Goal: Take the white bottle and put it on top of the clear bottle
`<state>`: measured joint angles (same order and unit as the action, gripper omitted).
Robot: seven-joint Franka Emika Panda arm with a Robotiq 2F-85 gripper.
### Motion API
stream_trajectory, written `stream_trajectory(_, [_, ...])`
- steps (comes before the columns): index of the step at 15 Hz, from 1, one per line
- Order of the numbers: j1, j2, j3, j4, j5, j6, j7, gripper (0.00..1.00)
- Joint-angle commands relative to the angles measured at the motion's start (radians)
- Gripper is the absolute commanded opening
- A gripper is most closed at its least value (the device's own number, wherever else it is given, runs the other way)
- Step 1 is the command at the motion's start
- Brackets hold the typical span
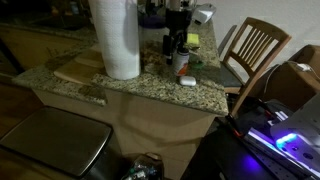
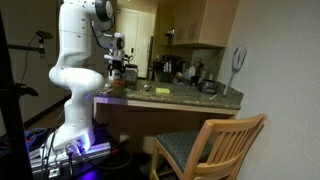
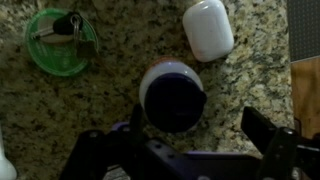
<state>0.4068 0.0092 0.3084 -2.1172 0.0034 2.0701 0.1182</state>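
**Wrist view, read from left to right.** In the upper left we see a green dish (image 3: 40, 62) that holds a bunch of keys (image 3: 68, 24). It rests on the speckled stone counter (image 3: 100, 105).

At centre stands a small bottle seen from straight above, with a dark blue cap and a pale wall showing as a crescent at its upper-left edge. From its narrow girth we take this to be the white bottle (image 3: 172, 95). The cap is on, so its contents are hidden.

In the upper right lies a flat white rounded object (image 3: 208, 28), just beside the bottle but apart from it.

Along the lower edge, the gripper (image 3: 175, 132) has its fingers (image 3: 268, 135) spread wide, one at each side. Nothing is held between them.

The clear bottle is only partly in this view, its purple lid behind the gripper at the lower edge. In the exterior views the clutter near the arm is small, but we can pick out the white bottle under the gripper.

**Exterior view, same order.** We see a paper towel roll (image 1: 120, 40) at left, the arm's end over the counter, and a wooden chair (image 1: 255, 50) at right.

**Step in hand.** We judge this to be the reach for the white bottle. To do it well:
- Centre the cap between the fingers.
- Descend vertically, well below the cap.
- Close on the wall rather than the lid.
- Keep clear of the dish and the white object.
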Motion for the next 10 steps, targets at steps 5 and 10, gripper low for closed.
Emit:
stream_trajectory(5, [-0.010,0.021,0.034,0.077,-0.090,-0.190,0.280,1.00])
stream_trajectory(10, [-0.011,0.018,0.039,0.070,-0.072,-0.144,0.323,0.69])
